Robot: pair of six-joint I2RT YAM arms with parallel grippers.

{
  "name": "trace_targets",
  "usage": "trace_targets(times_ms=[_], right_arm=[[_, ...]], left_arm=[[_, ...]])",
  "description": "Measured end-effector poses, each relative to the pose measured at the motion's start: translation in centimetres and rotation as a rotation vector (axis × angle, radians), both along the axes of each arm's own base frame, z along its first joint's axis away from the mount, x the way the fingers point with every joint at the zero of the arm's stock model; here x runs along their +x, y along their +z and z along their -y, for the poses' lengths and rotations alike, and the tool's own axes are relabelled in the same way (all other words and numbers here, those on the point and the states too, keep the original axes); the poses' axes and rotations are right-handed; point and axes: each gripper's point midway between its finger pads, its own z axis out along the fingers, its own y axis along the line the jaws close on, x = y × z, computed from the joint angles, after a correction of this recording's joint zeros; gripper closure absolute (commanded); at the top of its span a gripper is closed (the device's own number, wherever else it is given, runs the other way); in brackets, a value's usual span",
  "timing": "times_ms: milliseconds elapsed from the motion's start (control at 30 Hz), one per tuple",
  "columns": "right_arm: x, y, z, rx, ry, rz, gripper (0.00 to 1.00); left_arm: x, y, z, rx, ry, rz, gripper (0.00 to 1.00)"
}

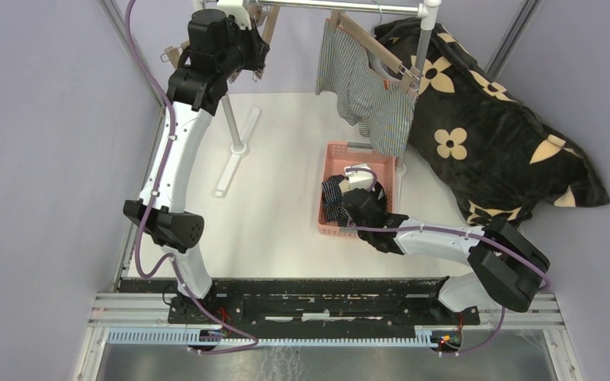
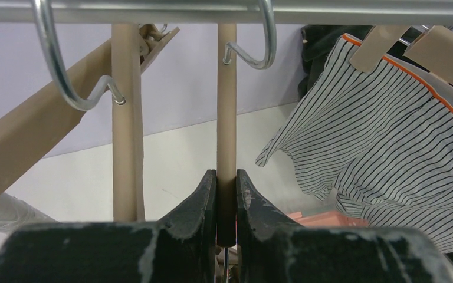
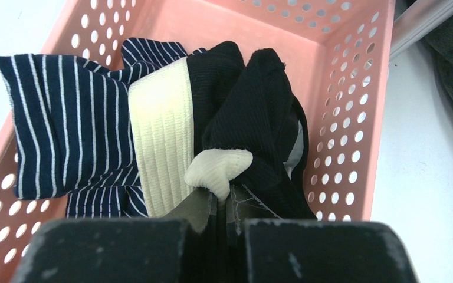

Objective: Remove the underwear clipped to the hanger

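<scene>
The grey-and-white striped underwear (image 1: 365, 91) hangs clipped to a wooden hanger (image 1: 369, 44) on the rail; it also shows in the left wrist view (image 2: 389, 147). My left gripper (image 2: 226, 197) is shut on the bar of another wooden hanger (image 2: 226, 106) high at the rail's left (image 1: 242, 48). My right gripper (image 3: 221, 197) is shut on the beige waistband of the black underwear (image 3: 253, 118), which lies in the pink basket (image 3: 342, 71) beside the navy striped underwear (image 3: 65, 130). The right gripper also shows in the top view (image 1: 361, 198).
A big black flower-print cushion (image 1: 484, 135) lies at the back right. The rack's white post and foot (image 1: 234, 151) stand left of the basket (image 1: 337, 151). A second empty hanger (image 2: 124, 118) hangs left of the gripped one.
</scene>
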Motion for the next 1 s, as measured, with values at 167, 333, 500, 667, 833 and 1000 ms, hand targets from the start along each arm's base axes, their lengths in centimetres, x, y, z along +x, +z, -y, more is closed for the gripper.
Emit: trace_targets(times_ms=[167,333,500,667,833,1000], right_arm=[[0.1,-0.5,0.1,-0.014,-0.011,-0.005,0.66],[0.5,-0.7,-0.1,-0.038,-0.014,-0.007,0.29],[1.1,0.1,-0.4,-0.042,-0.018,0.011,0.22],[1.5,1.5,-0.5,-0.042,-0.017,0.041,0.21],[1.2,5.2,0.0,0.009,-0.014,0.104,0.16],[0.6,9.6,0.9,0.094,-0.021,0.183,0.15]], left_arm=[[-0.3,-0.2,-0.1,-0.003,-0.002,0.006,0.80],[-1.5,0.1,-0.5,-0.002,0.000,0.006,0.79],[-2.3,0.5,-0.8,-0.003,0.000,0.008,0.78],[-3.0,1.0,-1.0,-0.005,0.001,0.014,0.78],[-4.5,1.8,-1.5,-0.008,0.002,0.023,0.70],[-6.9,2.4,-2.5,-0.013,0.012,0.045,0.72]])
